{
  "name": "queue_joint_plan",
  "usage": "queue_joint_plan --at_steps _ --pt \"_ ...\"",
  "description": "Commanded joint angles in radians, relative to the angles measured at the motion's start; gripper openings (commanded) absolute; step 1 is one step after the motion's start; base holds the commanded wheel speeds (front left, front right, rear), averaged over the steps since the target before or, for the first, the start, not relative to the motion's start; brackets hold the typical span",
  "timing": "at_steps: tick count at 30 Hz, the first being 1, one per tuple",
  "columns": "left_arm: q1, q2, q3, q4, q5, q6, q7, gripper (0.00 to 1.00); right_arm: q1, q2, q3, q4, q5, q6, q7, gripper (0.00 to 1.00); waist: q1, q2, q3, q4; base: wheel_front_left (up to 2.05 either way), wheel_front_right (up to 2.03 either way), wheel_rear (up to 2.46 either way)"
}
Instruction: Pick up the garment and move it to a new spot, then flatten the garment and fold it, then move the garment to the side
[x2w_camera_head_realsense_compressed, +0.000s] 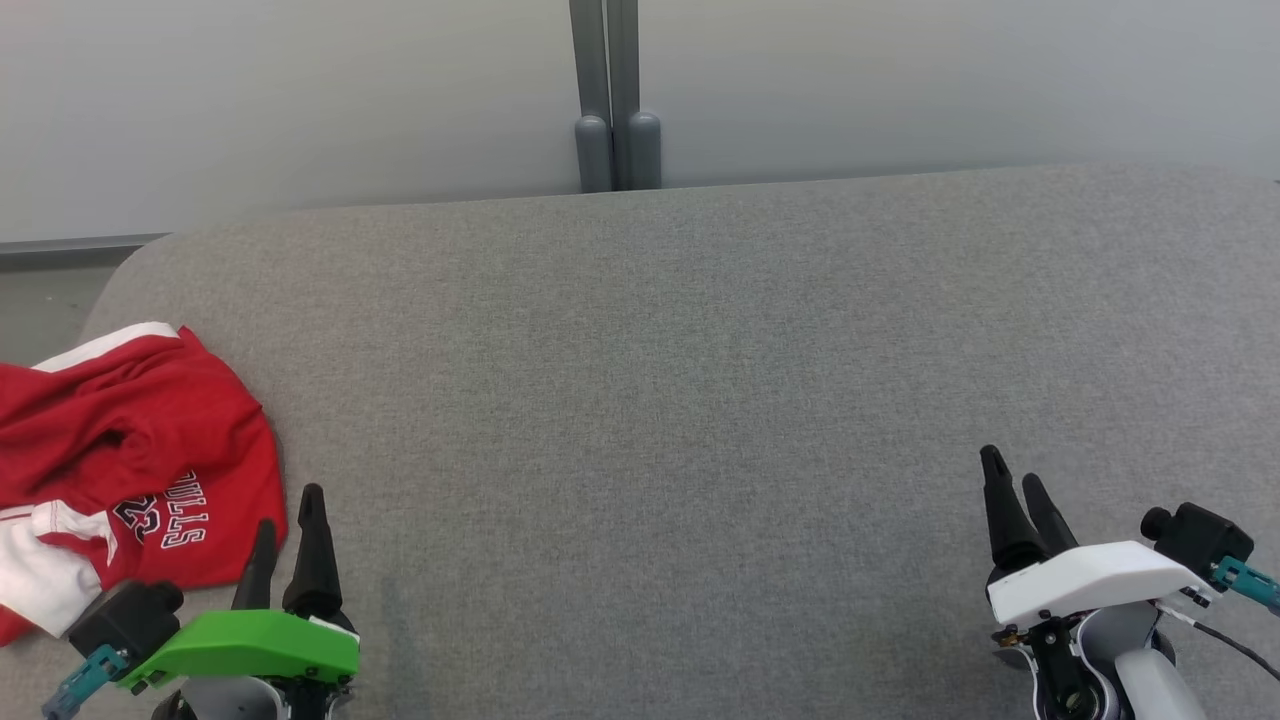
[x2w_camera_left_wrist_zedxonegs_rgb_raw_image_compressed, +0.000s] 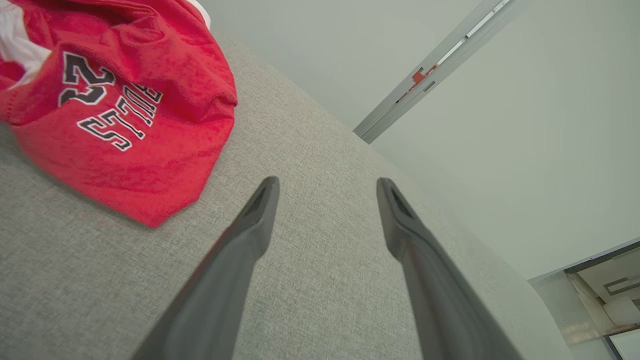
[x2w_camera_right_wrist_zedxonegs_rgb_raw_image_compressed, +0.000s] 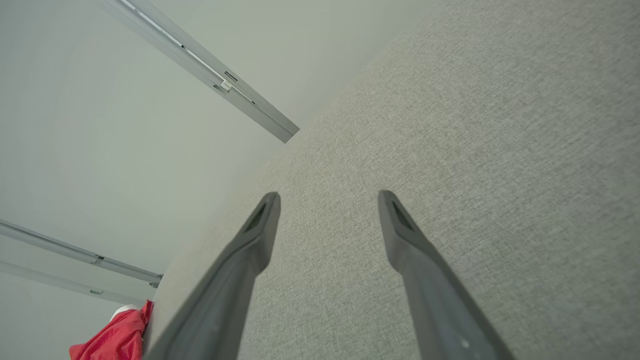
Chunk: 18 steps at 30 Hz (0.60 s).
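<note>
Left hand (x2w_camera_head_realsense_compressed: 288, 508), at 7 o'clock in the head view under a green cover (x2w_camera_head_realsense_compressed: 250, 645), holds its dark fingers (x2w_camera_head_realsense_compressed: 312, 560) spread and empty. The right hand (x2w_camera_head_realsense_compressed: 1010, 466), at 4 o'clock under a white cover (x2w_camera_head_realsense_compressed: 1085, 578), is spread and empty too. A crumpled red jersey (x2w_camera_head_realsense_compressed: 130, 450) lies at 9 o'clock on the grey cloth tabletop (x2w_camera_head_realsense_compressed: 650, 400), just beside the left hand, not touching. A grey post (x2w_camera_head_realsense_compressed: 615, 100) stands at 12 o'clock.
</note>
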Motion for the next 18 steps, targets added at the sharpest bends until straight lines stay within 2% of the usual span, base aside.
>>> queue_joint_plan --at_steps 1,18 --pt "-0.027 0.009 -0.003 -0.008 0.047 0.007 -0.011 1.0 -0.028 -0.004 0.002 -0.006 -0.036 0.002 -0.013 1.0 0.0 0.0 0.001 0.0 0.0 0.0 0.0" --pt "-0.026 0.024 -0.033 0.007 0.264 0.042 -0.061 1.0 -0.032 -0.005 0.022 0.019 -0.269 0.003 -0.062 1.0 0.0 0.0 0.006 0.0 0.0 0.0 0.0"
